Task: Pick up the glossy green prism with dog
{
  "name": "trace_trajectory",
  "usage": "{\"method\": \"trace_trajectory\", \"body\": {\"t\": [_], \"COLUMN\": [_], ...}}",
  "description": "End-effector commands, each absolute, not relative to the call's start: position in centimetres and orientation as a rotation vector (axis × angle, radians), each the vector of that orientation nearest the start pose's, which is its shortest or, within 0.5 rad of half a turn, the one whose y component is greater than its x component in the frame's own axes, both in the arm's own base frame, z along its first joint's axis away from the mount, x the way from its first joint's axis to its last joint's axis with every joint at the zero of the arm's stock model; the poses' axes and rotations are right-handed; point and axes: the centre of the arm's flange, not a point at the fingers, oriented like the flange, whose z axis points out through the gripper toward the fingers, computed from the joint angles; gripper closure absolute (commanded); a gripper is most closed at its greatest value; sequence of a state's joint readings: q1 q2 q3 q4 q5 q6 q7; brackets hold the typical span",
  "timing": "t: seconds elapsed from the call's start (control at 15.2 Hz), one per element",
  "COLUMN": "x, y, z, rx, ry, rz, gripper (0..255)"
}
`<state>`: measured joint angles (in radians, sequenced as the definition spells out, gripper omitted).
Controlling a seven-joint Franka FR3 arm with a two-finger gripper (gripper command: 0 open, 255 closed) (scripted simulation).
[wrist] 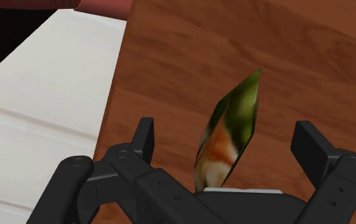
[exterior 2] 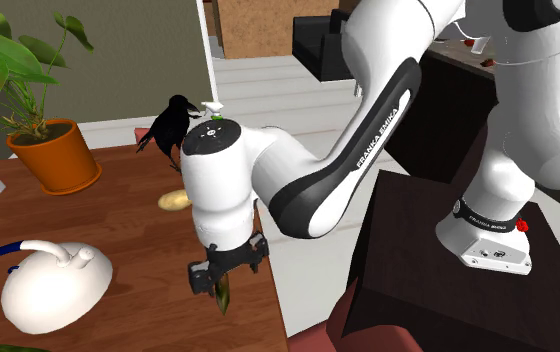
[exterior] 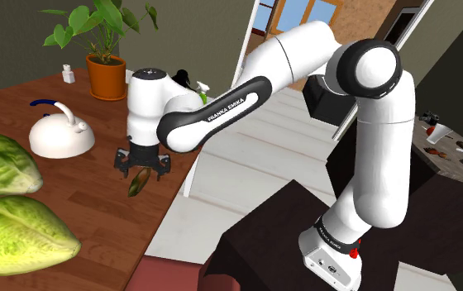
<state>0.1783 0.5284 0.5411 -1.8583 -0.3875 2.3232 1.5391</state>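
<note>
A glossy green prism (exterior: pixel 138 183) with an orange and white picture on its side (wrist: pixel 229 130) lies on the brown wooden table (exterior: pixel 73 190), close to the table's edge. In the second exterior view the prism (exterior 2: pixel 224 291) shows just under the hand. My black gripper (exterior: pixel 143 169) hovers directly over it, pointing down. In the wrist view the gripper (wrist: pixel 226 128) is open, its fingers (wrist: pixel 145 137) standing wide on either side of the prism without touching it.
A white kettle (exterior: pixel 59 132) with a blue handle stands at the shoulder view's left of the gripper. Two lettuce heads (exterior: pixel 16 236) lie nearer the front. A potted plant (exterior: pixel 106 73), a small shaker (exterior: pixel 68 75), a black bird figure (exterior 2: pixel 172 126) and a yellowish lump (exterior 2: pixel 175 200) sit further back.
</note>
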Motion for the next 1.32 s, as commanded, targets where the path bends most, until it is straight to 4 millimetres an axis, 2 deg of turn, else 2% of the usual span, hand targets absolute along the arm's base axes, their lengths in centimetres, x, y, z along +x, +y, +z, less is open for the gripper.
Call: {"method": "trace_trajectory", "body": {"t": [0.0,0.53,0.66,0.73,1.25], "x": [51.8,52.0,52.0,52.0,52.1], "y": [41.6,41.8,41.8,41.8,41.8], "z": [25.4,21.2,21.2,21.1,21.1], "rx": [-2.951,-2.948,-2.948,-2.948,-2.948], "ry": [0.994,1.0,1.0,1.0,1.0], "rz": [-0.059,-0.06,-0.059,-0.059,-0.059], "gripper": [0,0,0,255,255]}}
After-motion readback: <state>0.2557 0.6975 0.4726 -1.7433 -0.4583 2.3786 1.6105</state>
